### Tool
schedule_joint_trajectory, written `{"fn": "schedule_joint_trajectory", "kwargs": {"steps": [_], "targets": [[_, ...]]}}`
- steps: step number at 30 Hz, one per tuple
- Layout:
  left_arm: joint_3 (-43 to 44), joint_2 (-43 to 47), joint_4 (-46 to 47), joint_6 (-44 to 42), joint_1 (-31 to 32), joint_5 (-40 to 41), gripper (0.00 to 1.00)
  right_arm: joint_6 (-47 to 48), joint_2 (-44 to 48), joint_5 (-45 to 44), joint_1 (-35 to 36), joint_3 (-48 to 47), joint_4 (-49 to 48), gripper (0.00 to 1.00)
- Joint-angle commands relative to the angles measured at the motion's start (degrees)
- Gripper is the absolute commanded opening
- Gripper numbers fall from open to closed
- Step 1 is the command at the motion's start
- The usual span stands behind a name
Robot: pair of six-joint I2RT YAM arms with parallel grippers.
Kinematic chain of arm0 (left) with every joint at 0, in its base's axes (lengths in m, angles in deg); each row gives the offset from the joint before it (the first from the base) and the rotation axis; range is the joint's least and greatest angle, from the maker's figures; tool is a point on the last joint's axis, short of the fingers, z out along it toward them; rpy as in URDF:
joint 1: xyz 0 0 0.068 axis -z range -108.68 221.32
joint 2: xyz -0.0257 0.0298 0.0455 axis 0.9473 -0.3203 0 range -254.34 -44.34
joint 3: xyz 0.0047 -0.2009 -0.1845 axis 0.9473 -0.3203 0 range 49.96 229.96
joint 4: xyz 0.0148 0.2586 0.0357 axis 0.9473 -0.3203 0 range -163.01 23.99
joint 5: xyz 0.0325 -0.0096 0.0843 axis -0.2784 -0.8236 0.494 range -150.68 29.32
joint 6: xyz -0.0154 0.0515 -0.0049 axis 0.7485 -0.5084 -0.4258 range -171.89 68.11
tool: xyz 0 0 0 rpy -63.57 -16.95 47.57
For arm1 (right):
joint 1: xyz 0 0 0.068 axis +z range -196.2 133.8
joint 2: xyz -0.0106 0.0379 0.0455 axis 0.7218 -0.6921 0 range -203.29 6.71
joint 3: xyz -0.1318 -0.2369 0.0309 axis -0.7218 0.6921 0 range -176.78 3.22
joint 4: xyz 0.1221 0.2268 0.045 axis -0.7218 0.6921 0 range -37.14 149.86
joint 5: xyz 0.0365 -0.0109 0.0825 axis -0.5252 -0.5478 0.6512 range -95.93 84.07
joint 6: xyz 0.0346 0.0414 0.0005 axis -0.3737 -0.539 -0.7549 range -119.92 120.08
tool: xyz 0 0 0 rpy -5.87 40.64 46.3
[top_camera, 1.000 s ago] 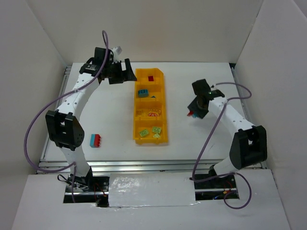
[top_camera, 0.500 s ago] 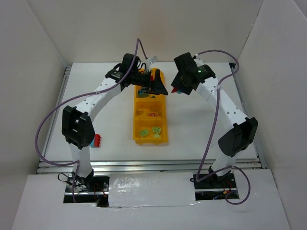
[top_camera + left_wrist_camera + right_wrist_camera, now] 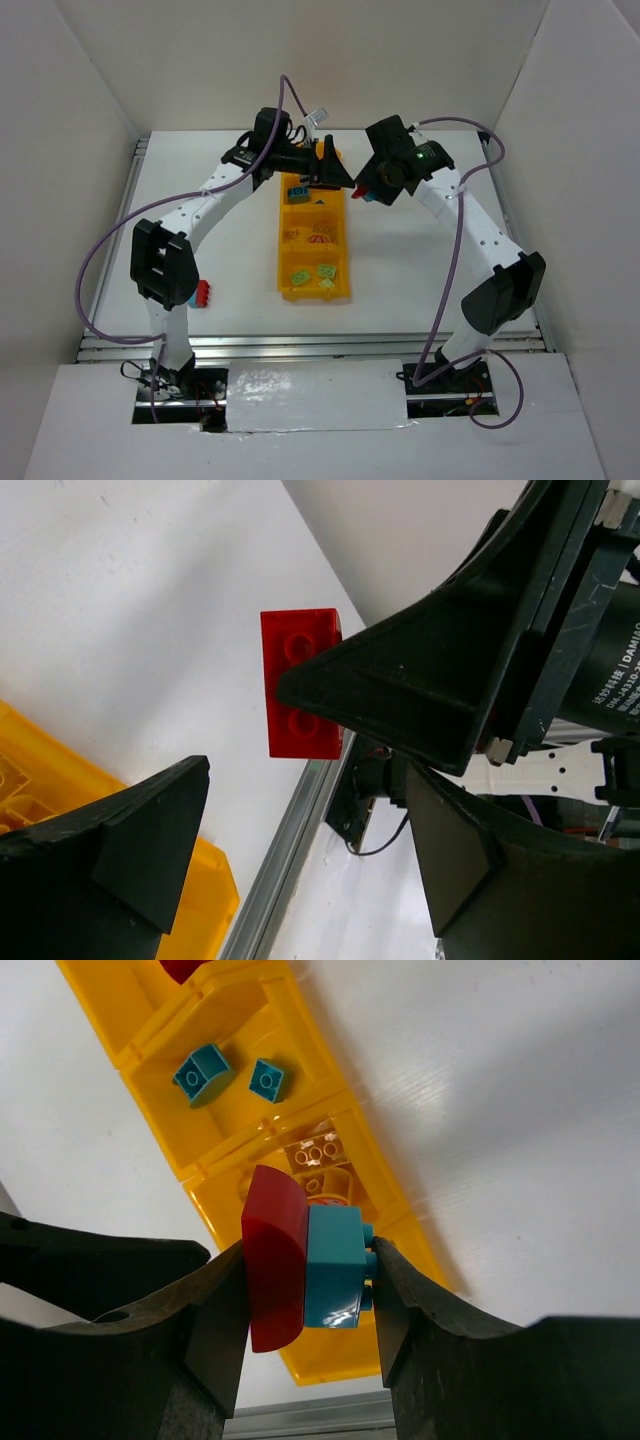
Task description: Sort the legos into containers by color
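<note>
The yellow-orange bin (image 3: 282,262) lies lengthwise mid-table. My right gripper (image 3: 368,188) is shut on a stack of a red curved lego (image 3: 272,1265) and a teal lego (image 3: 335,1260). It holds the stack just right of the bin (image 3: 232,1022), near its far end. Two teal legos (image 3: 200,1072) lie in the second compartment, yellow ones (image 3: 315,1150) in the third, green ones (image 3: 313,274) in the nearest. My left gripper (image 3: 330,172) hovers over the bin's far end, open and empty (image 3: 305,805). A red lego (image 3: 300,680) shows beyond it, partly behind the other gripper's finger; I cannot tell what holds it.
A joined red and teal-blue lego pair (image 3: 198,293) lies on the table at the near left, beside the left arm. The two grippers are close together at the bin's far end. White walls enclose the table on three sides.
Both arms swung inward to the bin's far end. My right gripper carried the red-teal stack from the right side of the table to beside the bin. My left gripper moved over the bin.
</note>
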Motion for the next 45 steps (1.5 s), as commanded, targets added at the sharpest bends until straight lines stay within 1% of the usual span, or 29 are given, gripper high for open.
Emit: {"fn": "schedule_joint_trajectory", "kwargs": {"steps": [1, 3, 5, 9, 11, 15, 16, 17, 26, 28, 32, 35, 40, 43, 45], "targets": [[-0.7, 0.5, 9.0, 5.1, 0.3, -0.6, 0.91, -5.5, 3.1, 1.0, 0.4, 0.2, -2.3, 0.0], [-0.5, 0.2, 9.7, 5.9, 0.3, -0.5, 0.89, -6.7, 3.0, 1.0, 0.4, -0.6, -2.5, 0.0], [0.3, -0.4, 9.0, 6.1, 0.3, -0.5, 0.85, -7.3, 2.8, 0.8, 0.4, -1.5, -2.7, 0.0], [0.1, -0.5, 10.1, 7.2, 0.4, -0.7, 0.85, -8.8, 2.7, 1.4, 0.4, -1.6, -4.0, 0.0], [0.2, -0.5, 11.5, 8.0, 0.3, -1.5, 0.82, -9.4, 2.8, 1.1, 0.4, -1.3, -4.3, 0.0], [-0.5, -0.6, 12.6, 8.4, 0.4, -2.1, 0.75, -10.9, 3.2, 1.0, 0.2, -1.1, -5.4, 0.0], [-1.0, -0.6, 13.0, 8.6, 0.3, -2.2, 0.72, -11.1, 3.2, 1.1, 0.0, -1.1, -5.5, 0.0], [-1.5, -0.4, 13.5, 8.7, 0.3, -2.3, 0.72, -11.3, 3.1, 1.7, -0.7, -0.8, -5.7, 0.0], [-1.8, -0.9, 14.7, 8.9, 0.5, -3.0, 0.72, -13.4, 3.2, 4.2, -1.5, -0.2, -7.5, 0.0], [-1.9, -0.6, 14.3, 8.4, 0.5, -3.0, 0.76, -13.8, 2.9, 5.6, -3.6, 0.9, -6.9, 0.0], [-2.0, 0.0, 12.8, 6.7, 0.5, -2.1, 0.9, -12.6, 4.5, 4.8, -4.7, 2.6, -8.7, 0.0], [-1.9, -0.4, 13.1, 7.1, 0.5, -2.3, 0.94, -12.6, 4.0, 4.5, -5.1, 1.6, -7.9, 0.0], [-0.7, -1.3, 12.8, 6.8, 0.5, -2.3, 0.94, -11.8, 4.7, 6.5, -5.1, 1.6, -9.2, 0.0], [-0.2, -2.0, 12.8, 7.0, 0.5, -2.5, 0.9, -12.0, 5.5, 7.5, -4.6, 2.0, -10.4, 0.0], [0.0, -2.2, 13.2, 7.2, 0.5, -2.8, 0.84, -12.1, 5.6, 7.8, -4.6, 1.7, -10.6, 0.0]]}}
